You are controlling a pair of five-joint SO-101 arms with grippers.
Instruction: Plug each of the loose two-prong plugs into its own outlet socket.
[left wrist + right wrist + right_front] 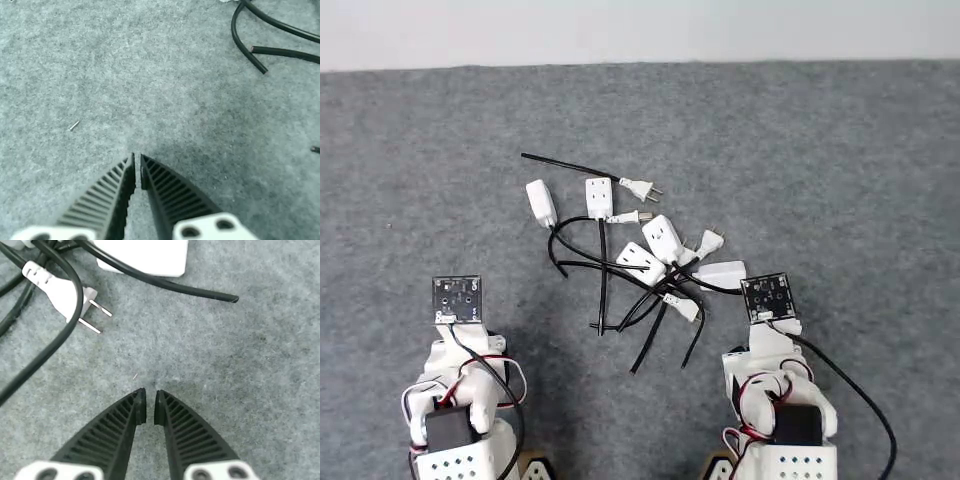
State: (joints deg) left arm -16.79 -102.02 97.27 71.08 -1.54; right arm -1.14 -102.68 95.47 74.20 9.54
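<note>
Plugs (638, 187) and white outlet sockets (662, 237) lie tangled with black cords (603, 270) mid-frame on the grey surface (840, 170); left hand (137, 161) and right hand (150, 396) are both clenched, empty, over the surface, the right near one loose plug (65, 290)

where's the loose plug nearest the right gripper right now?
Right wrist view: the white plug lies on the carpet just ahead of the right gripper, a black cable looped over it, beside a white outlet block.

White arms (458, 372), black ribbed claws (137, 159), red-black wiring (508, 378)
</note>
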